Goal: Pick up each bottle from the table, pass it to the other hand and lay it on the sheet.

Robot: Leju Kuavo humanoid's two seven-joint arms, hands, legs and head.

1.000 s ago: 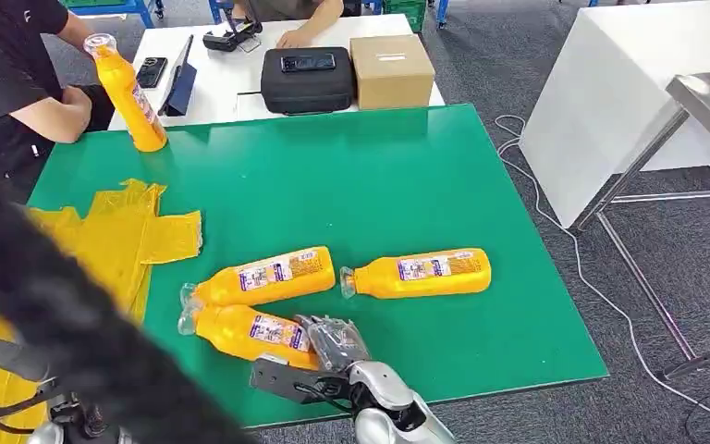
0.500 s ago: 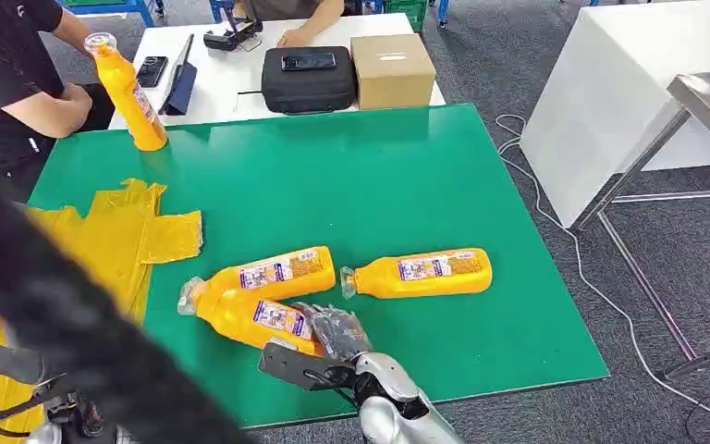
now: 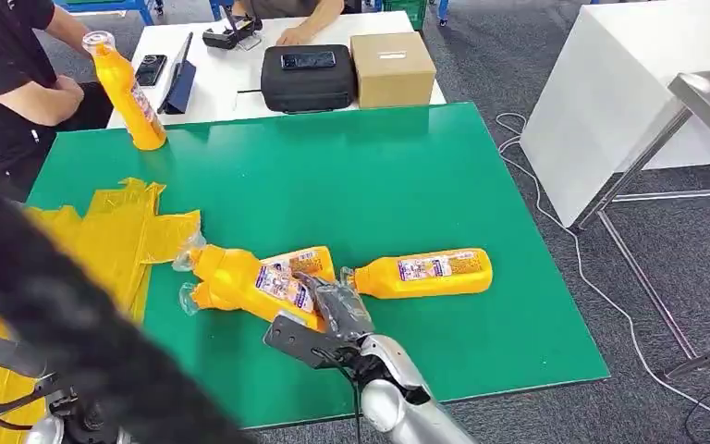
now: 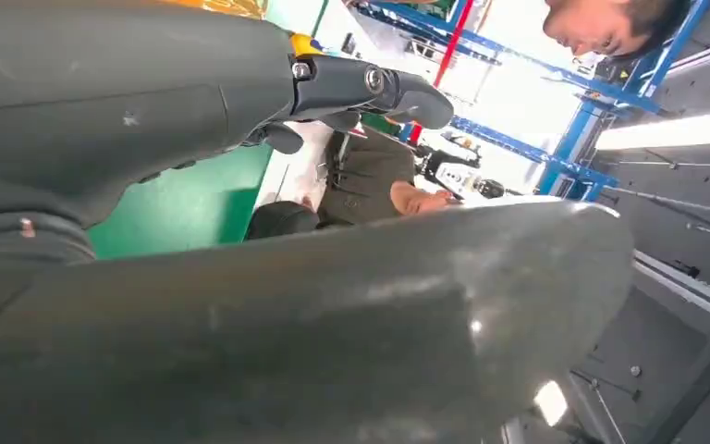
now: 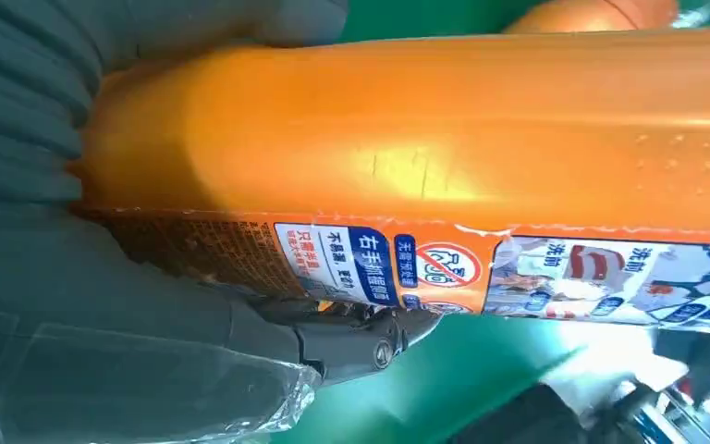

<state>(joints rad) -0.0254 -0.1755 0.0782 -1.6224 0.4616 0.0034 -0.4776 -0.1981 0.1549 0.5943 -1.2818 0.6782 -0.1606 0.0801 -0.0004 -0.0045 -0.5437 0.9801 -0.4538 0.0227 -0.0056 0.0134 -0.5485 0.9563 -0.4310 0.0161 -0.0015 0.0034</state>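
Bottle [image 3: 257, 285] in the right hand [image 3: 333, 319], lower centre of the head view: hand is clamped round the base end, w/ the neck and clear cap pointing up-left toward the yellow sheet [image 3: 116, 242]. Body looks lifted off the green tabletop [image 3: 407, 185] at a tilt, crossing over a second bottle [image 3: 296, 268] lying just behind it; can't tell if the two touch. Right wrist view confirms the hold: fingers [image 5: 361, 338] wrapped under the label, thumb side over the top.

Handling, as a judgement: rigid plastic, prob. full so fairly heavy; smooth glossy wall, so slippery. W/ the hold at the base, the neck end would lever down. Better hold for the receiving hand is mid-body on the label, where the sides look flatter.

Looks: bright orange-yellow, slim, tapering to a narrow neck, blue/white printed label along one side, faint dotted texture on the bare wall.

Left hand [image 4: 361, 88]: seen close in its wrist view, fingers apart, holding nothing.

Outward: third bottle [image 3: 421, 272] lies on its side right of the hand; fourth bottle [image 3: 128, 92] stands upright at upper left, near a person's arm.
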